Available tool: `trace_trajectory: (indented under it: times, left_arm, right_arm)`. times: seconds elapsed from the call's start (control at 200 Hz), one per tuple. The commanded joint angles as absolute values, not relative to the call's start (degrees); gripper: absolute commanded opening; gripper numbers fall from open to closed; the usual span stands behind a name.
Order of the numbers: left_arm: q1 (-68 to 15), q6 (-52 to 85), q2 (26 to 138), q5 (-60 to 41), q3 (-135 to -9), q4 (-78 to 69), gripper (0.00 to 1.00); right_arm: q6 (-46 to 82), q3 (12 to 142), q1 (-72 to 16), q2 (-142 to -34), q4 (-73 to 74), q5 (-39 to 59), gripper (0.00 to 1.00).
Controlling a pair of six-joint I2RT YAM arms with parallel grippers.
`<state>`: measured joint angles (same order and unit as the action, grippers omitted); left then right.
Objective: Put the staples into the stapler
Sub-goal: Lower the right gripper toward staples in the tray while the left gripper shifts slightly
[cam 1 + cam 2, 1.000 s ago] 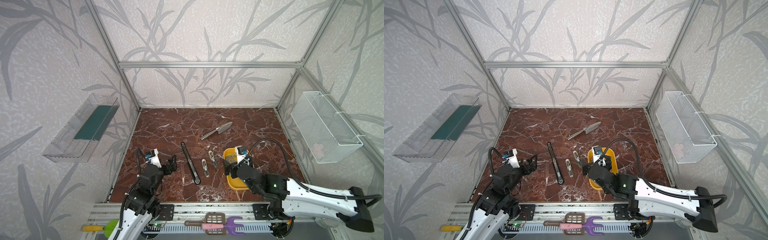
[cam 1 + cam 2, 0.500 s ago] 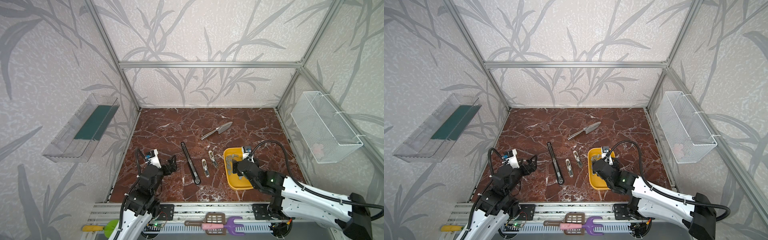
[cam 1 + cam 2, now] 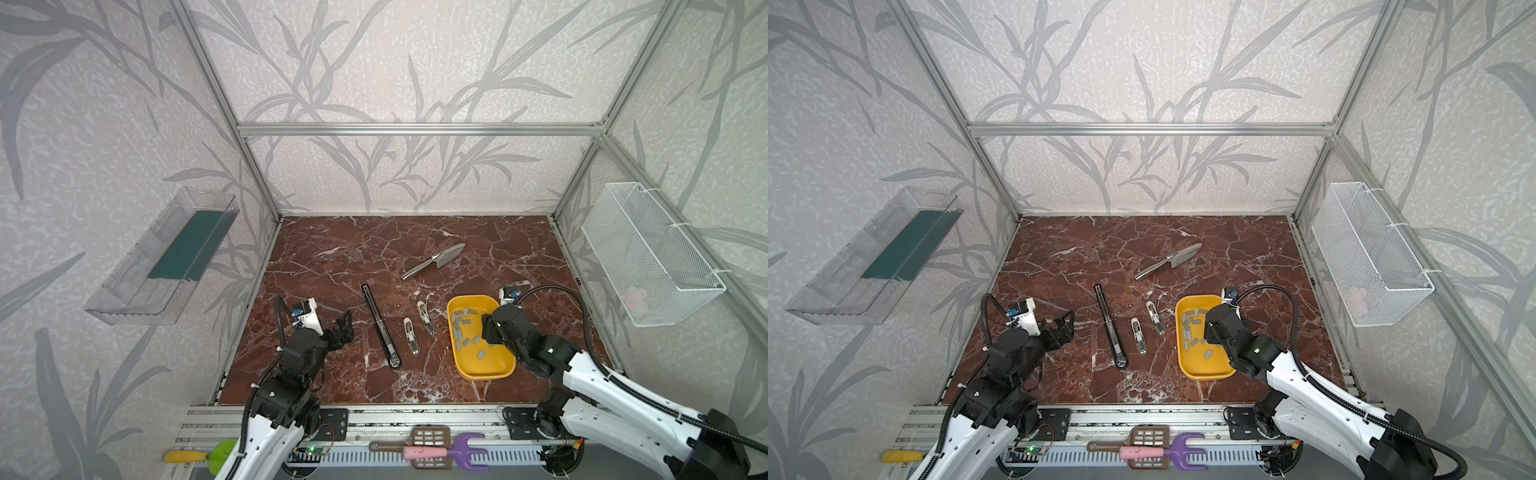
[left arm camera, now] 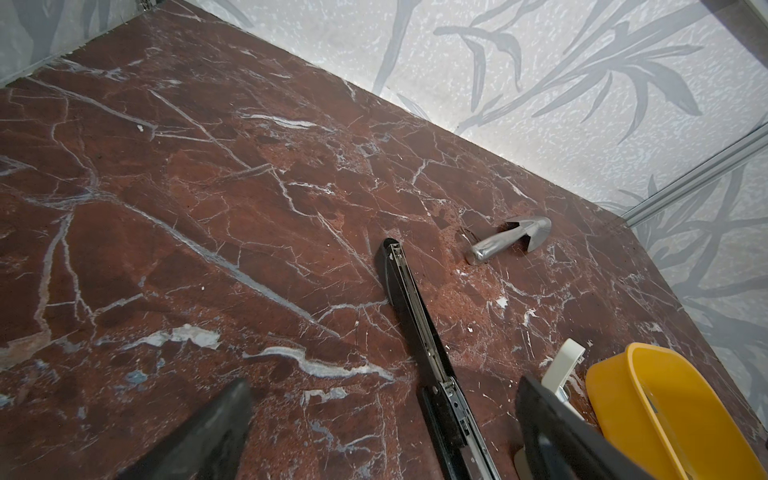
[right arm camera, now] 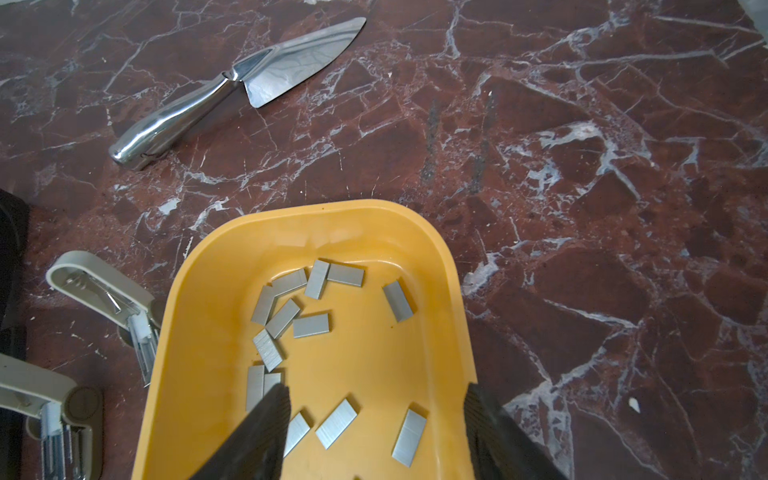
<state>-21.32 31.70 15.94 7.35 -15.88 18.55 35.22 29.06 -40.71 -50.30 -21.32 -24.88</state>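
right gripper (image 5: 376,390) is down over the yellow tray (image 3: 484,370), jaws apart, nothing clamped between them. one finger (image 5: 257,436) hangs over the tray above the staples (image 5: 311,325). the other finger (image 5: 498,436) is at the tray's side wall, can't tell if it touches

staples all lie loose and flat on the tray floor, most bunched toward the far end, a few down below the fingers

left gripper (image 4: 382,384) is spread wide and empty, low over the marble tabletop (image 3: 332,257) on the left side

long black stapler (image 3: 380,326) lies opened out flat on the table, rail facing up, between the left gripper and the two small ones. near white stapler (image 3: 410,336) and far white stapler (image 3: 426,318) both lie opened up, just left of the tray, and the far one is closest to its wall

steel cake server (image 3: 434,261) lies further back, well apart from the rest
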Motion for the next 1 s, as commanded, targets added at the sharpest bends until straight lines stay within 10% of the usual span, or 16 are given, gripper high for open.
trace_trajectory:
  times: [0.0, 0.995]
  left_arm:
    - [-21.45, 31.88, 17.40, 7.65, -18.55, 16.35, 0.99]
    - [-21.28, 24.08, 38.25, 15.90, -10.20, -11.35, 0.99]
  right_arm:
    - [33.56, 29.12, -40.44, -51.16, -20.35, -24.70, 0.67]
    - [25.13, 30.15, -38.85, -59.63, -10.81, -19.49, 0.65]
